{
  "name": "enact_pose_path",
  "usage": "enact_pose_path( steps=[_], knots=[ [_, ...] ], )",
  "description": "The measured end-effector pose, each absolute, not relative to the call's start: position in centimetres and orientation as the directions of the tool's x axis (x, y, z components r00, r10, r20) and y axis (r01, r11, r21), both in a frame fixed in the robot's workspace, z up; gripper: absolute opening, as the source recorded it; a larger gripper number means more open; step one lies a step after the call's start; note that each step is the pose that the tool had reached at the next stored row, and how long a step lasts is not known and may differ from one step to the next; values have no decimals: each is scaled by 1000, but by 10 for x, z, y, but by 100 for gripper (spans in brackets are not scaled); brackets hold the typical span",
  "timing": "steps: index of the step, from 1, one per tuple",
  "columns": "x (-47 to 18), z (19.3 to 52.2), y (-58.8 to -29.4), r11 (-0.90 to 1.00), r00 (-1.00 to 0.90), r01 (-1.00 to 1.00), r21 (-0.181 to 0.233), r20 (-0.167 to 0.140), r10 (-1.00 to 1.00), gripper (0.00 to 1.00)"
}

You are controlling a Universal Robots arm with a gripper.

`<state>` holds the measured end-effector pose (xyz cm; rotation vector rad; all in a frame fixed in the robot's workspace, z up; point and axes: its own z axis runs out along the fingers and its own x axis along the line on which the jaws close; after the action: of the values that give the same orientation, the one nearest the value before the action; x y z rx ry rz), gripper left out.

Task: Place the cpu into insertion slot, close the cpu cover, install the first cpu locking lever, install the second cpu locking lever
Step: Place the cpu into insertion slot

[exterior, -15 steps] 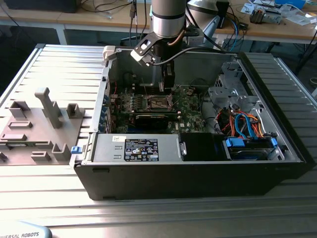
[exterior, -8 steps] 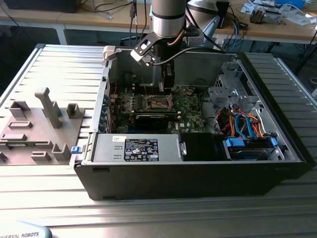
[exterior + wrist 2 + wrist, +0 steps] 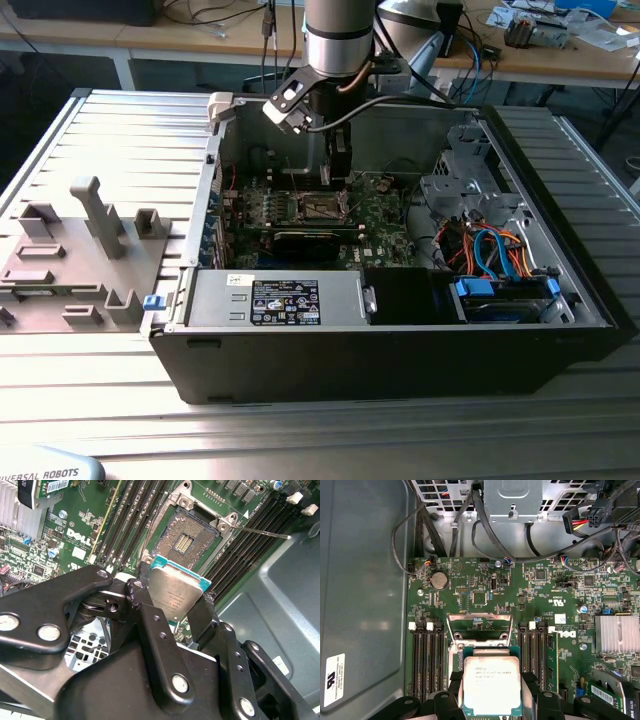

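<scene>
The gripper [image 3: 337,172] reaches down into the open computer case [image 3: 400,340], which lies on its side on the ribbed metal bench [image 3: 130,130]. Its black jaws are clenched on the cpu [image 3: 491,685], one at each of two opposite edges, so the chip's dull silver top faces the cameras in both wrist views. The cpu hangs clear of the green circuit board [image 3: 470,580], close to the insertion slot [image 3: 192,534] but not in it (the dark square of contacts lies fully exposed inside its silvery rim). The cpu cover [image 3: 480,615] stands raised at the right side of the slot in the exterior view. A thin locking lever [image 3: 260,531] sticks out sideways over the neighbouring memory slots [image 3: 250,540].
</scene>
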<state>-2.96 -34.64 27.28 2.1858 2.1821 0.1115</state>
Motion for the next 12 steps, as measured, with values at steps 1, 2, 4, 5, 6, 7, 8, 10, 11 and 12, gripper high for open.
enact_pose_path(
  steps=[1, 2, 4, 5, 6, 7, 8, 10, 11, 12],
  knots=[
    [-30, 273, -346, -2, 1, 996, 87, 15, 1000, 54],
    [-30, 273, -346, -2, 1, 996, 87, 15, 1000, 54],
    [-30, 273, -346, -3, 1, 996, 87, 15, 1000, 54],
    [-30, 273, -346, -3, 1, 996, 87, 15, 1000, 54],
    [-30, 273, -346, -3, 2, 996, 87, 15, 1000, 54],
    [-30, 273, -346, -4, 2, 996, 87, 15, 1000, 54],
    [-30, 273, -346, -4, 3, 996, 87, 15, 1000, 54],
    [-30, 272, -346, -7, 6, 996, 87, 15, 1000, 54],
    [-30, 272, -346, -11, 9, 996, 87, 15, 1000, 54],
    [-30, 272, -346, -15, 14, 996, 87, 15, 1000, 54]
  ],
)
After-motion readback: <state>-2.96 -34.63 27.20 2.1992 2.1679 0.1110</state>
